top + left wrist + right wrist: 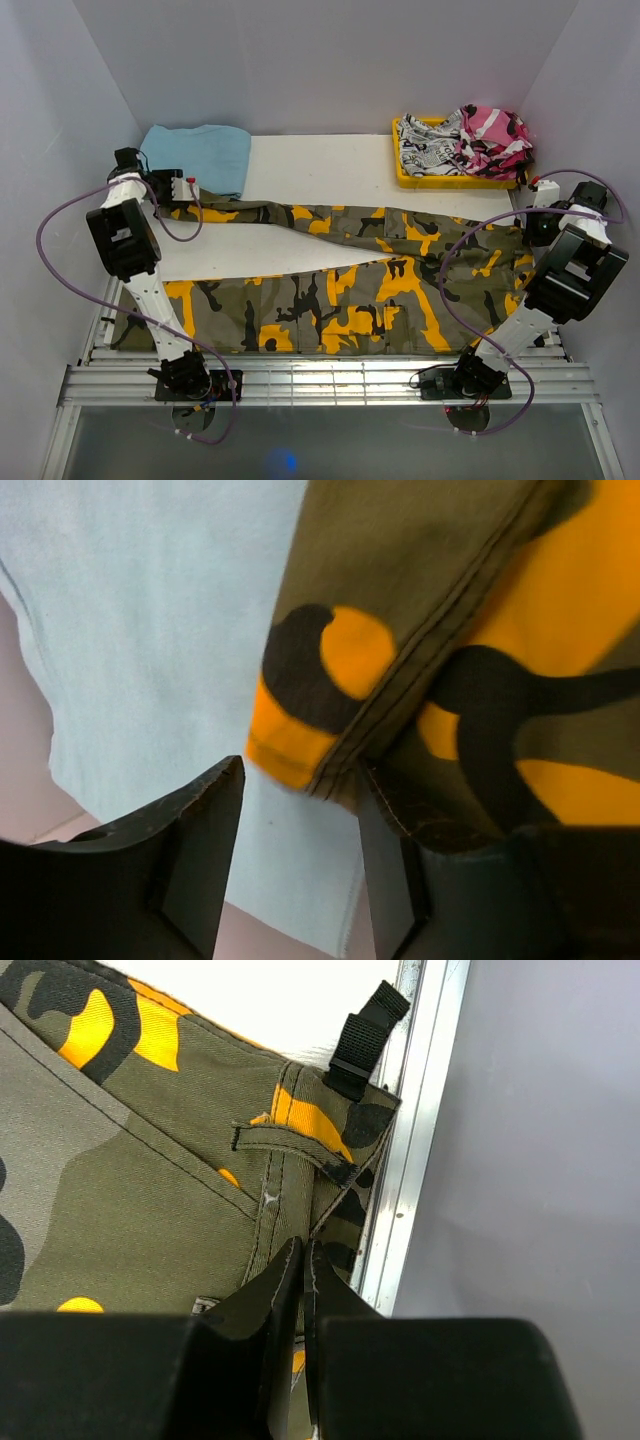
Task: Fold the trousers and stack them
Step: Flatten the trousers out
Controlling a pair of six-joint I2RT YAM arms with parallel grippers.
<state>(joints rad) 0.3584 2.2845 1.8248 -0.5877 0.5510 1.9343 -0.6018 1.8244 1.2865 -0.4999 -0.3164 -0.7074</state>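
The trousers [350,290], in olive, orange and black camouflage, lie spread across the table with the waist at the right and both legs running left. My left gripper [188,190] hovers at the far leg's cuff. In the left wrist view it [300,865] is open, and the cuff hem [300,750] lies just ahead of the gap, with fabric draped against the right finger [390,880]. My right gripper [533,216] sits at the far waist corner. In the right wrist view it [303,1250] is shut, pinching the waistband edge [290,1130] beside a belt loop.
A folded light blue cloth [200,150] lies under the cuff at the back left [150,630]. A yellow tray [440,182] at the back right holds a pink camouflage garment [495,135] and a black-and-white one [428,148]. A metal rail [405,1160] borders the table beside the waist.
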